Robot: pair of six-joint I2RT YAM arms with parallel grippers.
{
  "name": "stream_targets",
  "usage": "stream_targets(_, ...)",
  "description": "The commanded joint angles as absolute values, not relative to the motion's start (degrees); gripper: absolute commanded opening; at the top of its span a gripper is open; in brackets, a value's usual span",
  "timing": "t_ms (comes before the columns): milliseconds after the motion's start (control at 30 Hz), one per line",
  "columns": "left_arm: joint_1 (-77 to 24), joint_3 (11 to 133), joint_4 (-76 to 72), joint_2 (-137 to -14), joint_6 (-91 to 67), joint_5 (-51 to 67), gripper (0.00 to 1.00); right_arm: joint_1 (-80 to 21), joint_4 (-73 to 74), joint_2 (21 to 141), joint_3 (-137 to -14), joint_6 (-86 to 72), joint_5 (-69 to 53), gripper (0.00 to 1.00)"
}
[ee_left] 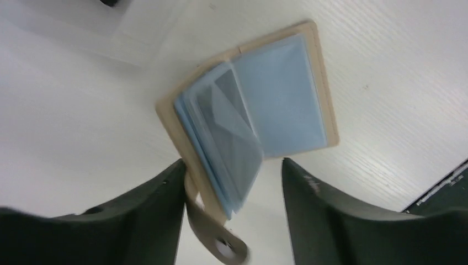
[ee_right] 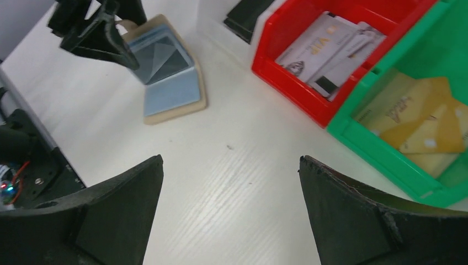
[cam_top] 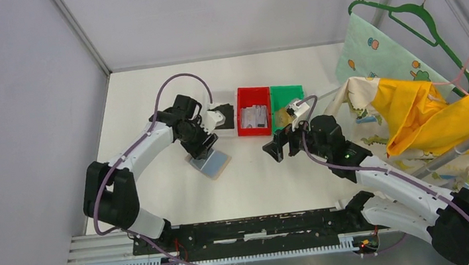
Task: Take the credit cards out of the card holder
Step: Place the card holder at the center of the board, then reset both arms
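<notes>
Because the credit cards lie in a heap in the red bin, it is hard to count them; at least three pale ones show. The green bin holds yellow cards, at least two, and its far side is cut off in the right wrist view. Something black sits in the white bin, but I cannot tell what it is.

The card holder lies open on the table, in front of the white bin and under the left gripper. Its blue see-through pockets stand up a little. One pocket looks dark grey inside, and I cannot tell if a card is in there. The tab at its end is blurry and partly cut off in the left wrist view.

The left gripper's jaws are apart, one on each side of the holder's near end. They do not squeeze it. The right gripper hangs above bare table by the green bin, jaws wide apart, with nothing in them.

I count two arms, three bins, one card holder and one green hanger.
</notes>
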State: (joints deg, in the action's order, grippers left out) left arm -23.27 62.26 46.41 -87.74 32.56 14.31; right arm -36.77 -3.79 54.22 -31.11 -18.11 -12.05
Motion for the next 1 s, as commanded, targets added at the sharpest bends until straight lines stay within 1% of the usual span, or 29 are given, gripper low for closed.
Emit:
stream_targets(0, -23.30, 60.62, 35.17, -85.23, 27.11, 13.11, 0.76, -36.90, -1.41, 50.18, -30.86, -15.42, -0.40, 0.98)
stream_targets(67, -22.81, 59.23, 31.70, -83.67, 25.72, 14.05, 0.98, -36.49, -1.19, 48.99, -30.05, -15.98, 2.12, 0.98)
stream_targets(100, -22.45, 59.05, 30.56, -82.98, 24.62, 14.55, 0.99, -36.25, -0.79, 48.68, -29.84, -16.31, 3.19, 0.98)
stream_targets(233, -20.32, 62.29, 32.25, -81.29, 21.27, 17.85, 1.00, -34.82, 0.59, 47.71, -29.31, -17.33, 8.96, 0.98)
stream_targets(300, -17.66, 64.98, 35.64, -80.04, 19.99, 22.65, 1.00, -33.53, 2.72, 47.56, -29.24, -18.21, 13.29, 0.98)
stream_targets(400, -10.57, 66.61, 37.22, -77.57, 18.12, 29.29, 1.00, -31.29, 4.41, 47.46, -28.91, -18.81, 19.25, 0.98)
stream_targets(533, -3.12, 65.56, 36.58, -75.97, 19.70, 30.03, 1.00, -29.89, -0.29, 45.61, -24.44, -16.74, 28.53, 0.98)
stream_targets(600, -0.33, 62.99, 33.28, -75.16, 19.42, 29.74, 1.00, -28.18, -1.70, 46.27, -23.95, -15.94, 30.86, 0.98)
stream_targets(667, 1.89, 59.24, 28.02, -73.31, 19.69, 26.50, 1.00, -27.01, -3.78, 46.84, -22.87, -13.27, 32.28, 0.98)
stream_targets(700, 2.51, 57.16, 25.06, -72.20, 19.31, 24.71, 1.00, -26.69, -5.70, 46.86, -21.82, -11.11, 33.69, 0.98)
stream_targets(800, 7.07, 52.68, 16.30, -70.82, 16.92, 25.53, 1.00, -25.32, -13.65, 46.35, -16.23, -7.15, 40.58, 0.98)
stream_targets(867, 9.14, 49.75, 10.24, -71.19, 15.09, 25.71, 1.00, -22.45, -18.18, 46.47, -13.15, -6.87, 43.56, 0.98)
stream_targets(967, 13.08, 43.82, -2.46, -71.83, 10.10, 28.15, 1.00, -15.20, -22.40, 48.05, -11.13, -8.99, 41.14, 0.98)
